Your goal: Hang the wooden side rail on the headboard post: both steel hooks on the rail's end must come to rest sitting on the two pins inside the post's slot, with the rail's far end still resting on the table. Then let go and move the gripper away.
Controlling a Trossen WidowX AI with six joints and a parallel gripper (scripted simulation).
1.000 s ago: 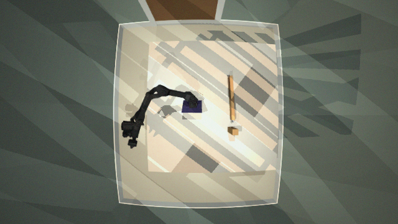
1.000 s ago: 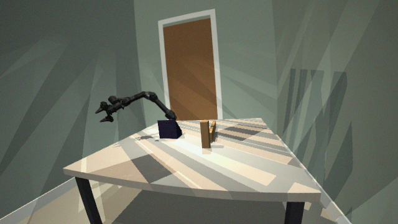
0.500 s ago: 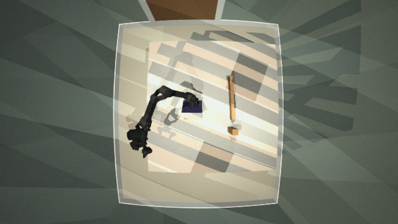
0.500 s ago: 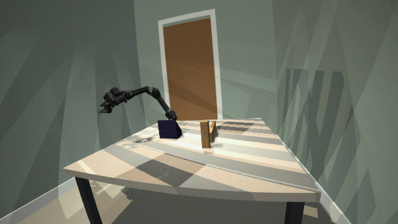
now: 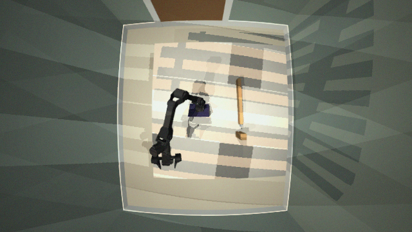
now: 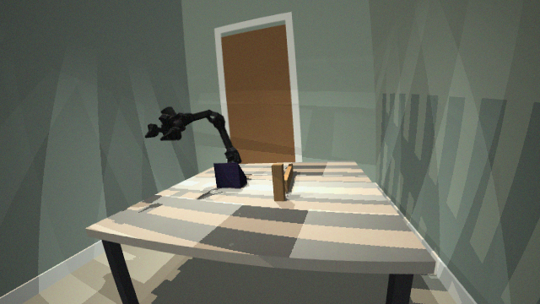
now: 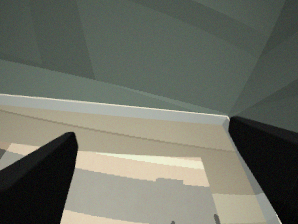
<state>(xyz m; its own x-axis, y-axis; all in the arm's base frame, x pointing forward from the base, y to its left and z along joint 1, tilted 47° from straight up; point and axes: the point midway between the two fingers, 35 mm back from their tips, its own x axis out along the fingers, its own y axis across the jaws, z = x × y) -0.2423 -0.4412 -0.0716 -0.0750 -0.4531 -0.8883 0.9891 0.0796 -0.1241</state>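
The wooden side rail (image 5: pixel 239 101) (image 6: pixel 288 177) is a long orange-brown bar that appears to lie on the table, right of the arm in the top view. A small pale steel part (image 5: pixel 241 126) shows at its end nearest the post. The headboard post (image 5: pixel 241 135) (image 6: pixel 278 182) stands upright just beyond that end, with a narrow gap between the wood of the two. The slot, pins and hook details are too small or hidden to make out. My gripper (image 5: pixel 168 166) (image 6: pixel 154 137) (image 7: pixel 156 132) is wide open and empty, high up and far left of the post.
The arm rises from a dark blue block (image 5: pixel 193 111) (image 6: pixel 228 176) left of the rail. The table's near edge (image 6: pixel 261 260) and left edge lie below the gripper's side. Striped light and shadow cross the table. A brown door (image 6: pixel 258 93) is in the back wall.
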